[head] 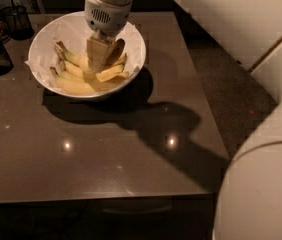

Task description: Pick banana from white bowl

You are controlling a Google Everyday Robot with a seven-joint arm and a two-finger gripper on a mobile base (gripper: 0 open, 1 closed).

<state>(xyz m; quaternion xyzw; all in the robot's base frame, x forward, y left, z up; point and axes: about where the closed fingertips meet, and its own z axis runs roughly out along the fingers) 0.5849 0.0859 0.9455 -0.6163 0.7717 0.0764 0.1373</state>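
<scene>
Gripper [99,59] stands lowered into the white bowl [131,31], upper left of frame, tip among the bananas [76,85] piled inside. Whether it has hold of one cannot be told.

Judgement: the bananas are light, soft and easily bruised, with smooth skins. Grasp one across mid-length, gently.

No brand, label or writing legible.

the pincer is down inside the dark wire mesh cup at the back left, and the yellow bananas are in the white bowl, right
Not quite. The camera view shows the pincer down inside the large round white bowl, among the yellow bananas. It is not in the dark wire-mesh cup, which stands apart behind the bowl to the left. The bananas are indeed in the white bowl.
</scene>
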